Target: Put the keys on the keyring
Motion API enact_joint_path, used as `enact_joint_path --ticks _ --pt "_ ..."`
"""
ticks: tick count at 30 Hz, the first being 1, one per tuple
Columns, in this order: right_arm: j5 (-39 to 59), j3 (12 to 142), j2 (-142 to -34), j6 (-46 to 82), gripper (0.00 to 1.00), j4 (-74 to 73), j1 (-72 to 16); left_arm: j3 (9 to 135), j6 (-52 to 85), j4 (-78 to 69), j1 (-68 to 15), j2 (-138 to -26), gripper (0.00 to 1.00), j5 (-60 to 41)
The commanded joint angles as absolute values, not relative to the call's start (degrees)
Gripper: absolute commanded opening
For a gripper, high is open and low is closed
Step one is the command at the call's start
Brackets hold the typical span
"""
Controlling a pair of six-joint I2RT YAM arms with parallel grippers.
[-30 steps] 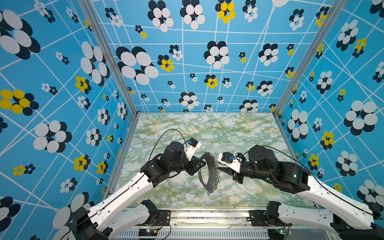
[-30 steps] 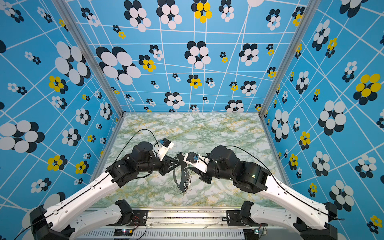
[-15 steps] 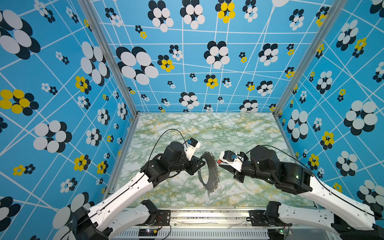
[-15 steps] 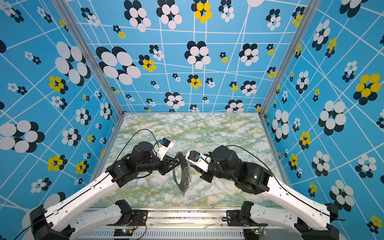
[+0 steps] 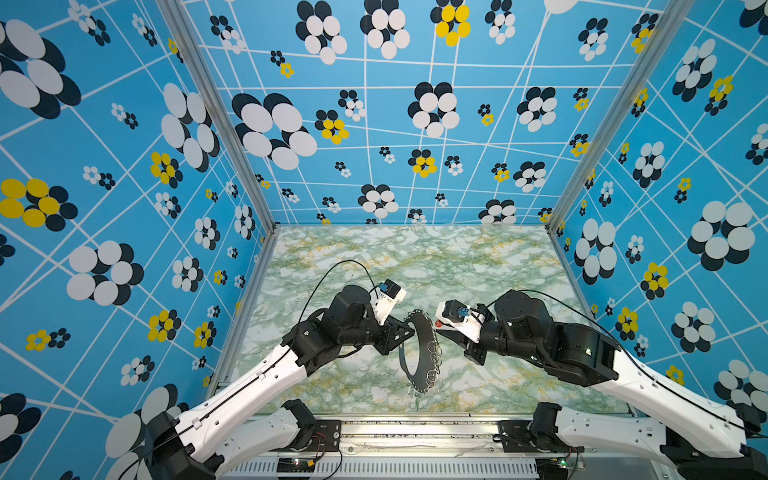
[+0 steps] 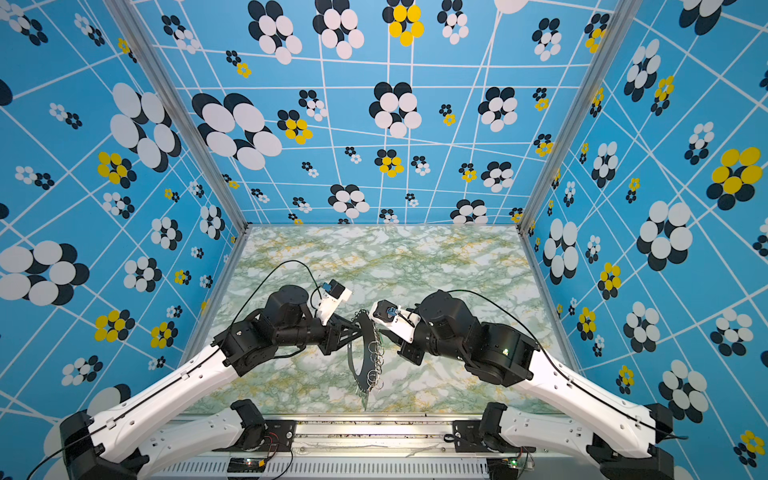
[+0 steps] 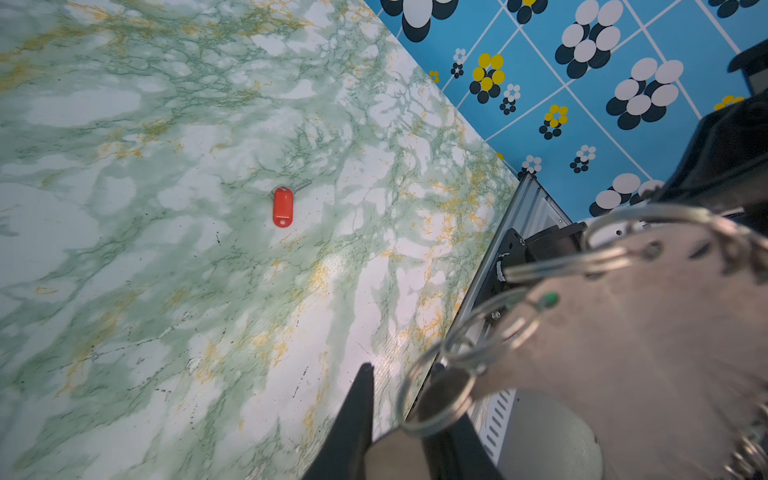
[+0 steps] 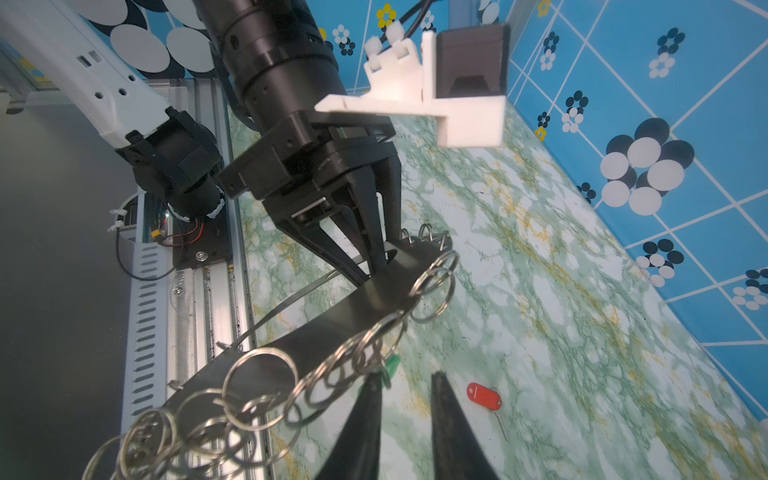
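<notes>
The keyring (image 5: 420, 353) (image 6: 365, 361), a flat grey crescent plate with silver wire rings along its edge, hangs edge-up above the table. My left gripper (image 5: 409, 330) (image 8: 372, 270) is shut on its upper end; in the left wrist view the plate (image 7: 623, 353) sits between its jaws (image 7: 402, 365). One of the keys, with a red tag (image 7: 283, 206) (image 8: 483, 396), lies flat on the table. A green tag (image 8: 390, 365) (image 7: 550, 299) shows among the rings. My right gripper (image 8: 405, 376) (image 5: 444, 331) stands open just right of the rings, with nothing between its fingers.
The green-veined marble table (image 5: 415, 257) is boxed in by blue flowered walls (image 5: 124, 208) at the left, back and right. An aluminium rail (image 5: 415, 428) with both arm bases runs along the front edge.
My right gripper has hardly moved and is still just right of the rings. The left arm and the keyring have stayed in place.
</notes>
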State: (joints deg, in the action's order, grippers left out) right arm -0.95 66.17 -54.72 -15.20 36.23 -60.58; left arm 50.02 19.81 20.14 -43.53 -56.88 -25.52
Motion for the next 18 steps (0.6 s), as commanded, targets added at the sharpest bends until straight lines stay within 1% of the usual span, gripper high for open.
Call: enact_joint_path --ticks 1,13,18 --pt "0.4 65.9 -51.9 -13.4 0.26 37.2 -60.4 51.7 19.0 18.8 -43.7 -56.2 0.0 -26.6" --pt "10.2 66.4 -52.3 -10.1 0.27 39.2 -60.6 52.6 18.6 19.6 -43.7 -56.2 0.0 -24.8" --pt "11.4 66.0 -52.2 -9.2 0.27 39.2 -60.5 52.6 18.6 19.6 -43.6 -56.2 0.0 -24.7"
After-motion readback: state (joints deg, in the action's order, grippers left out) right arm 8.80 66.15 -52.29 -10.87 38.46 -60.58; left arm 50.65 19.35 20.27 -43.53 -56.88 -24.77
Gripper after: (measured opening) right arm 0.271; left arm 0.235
